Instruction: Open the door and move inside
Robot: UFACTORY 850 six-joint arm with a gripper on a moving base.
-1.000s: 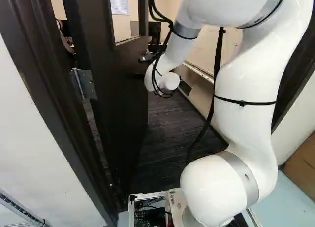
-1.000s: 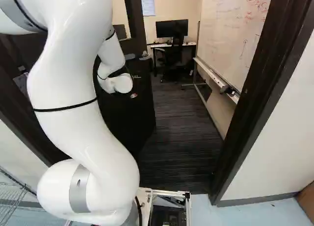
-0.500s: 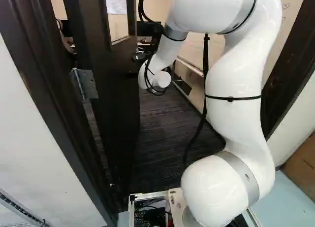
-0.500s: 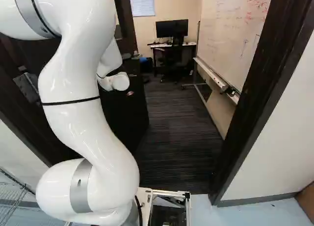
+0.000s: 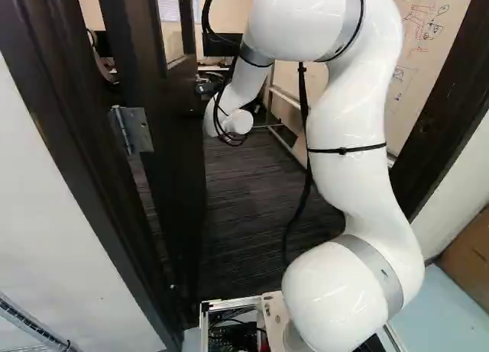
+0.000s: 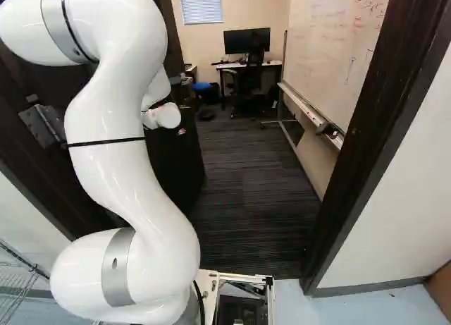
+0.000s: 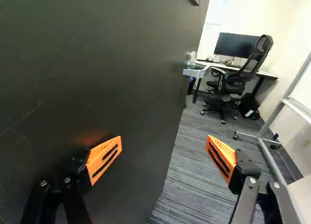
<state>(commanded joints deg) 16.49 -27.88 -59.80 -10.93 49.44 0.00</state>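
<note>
The dark door stands partly open into the room, its hinge on the frame at the left of the left base view. Around its free edge in that view, a dark part of my gripper shows beyond the white wrist, fingers not clear. In the wrist view my gripper is open, nothing held. One orange pad lies close against the door's face; whether they touch I cannot tell. The other orange pad is past the door's edge, over the carpet.
Dark frame posts flank the doorway. Inside are carpet, a whiteboard on a wheeled stand along the right, and a desk with monitor and office chair at the back. A cardboard box stands outside, right.
The door has swung further into the room. My arm has moved left with it in the left base view, its wrist staying beside the door. The base has not moved.
</note>
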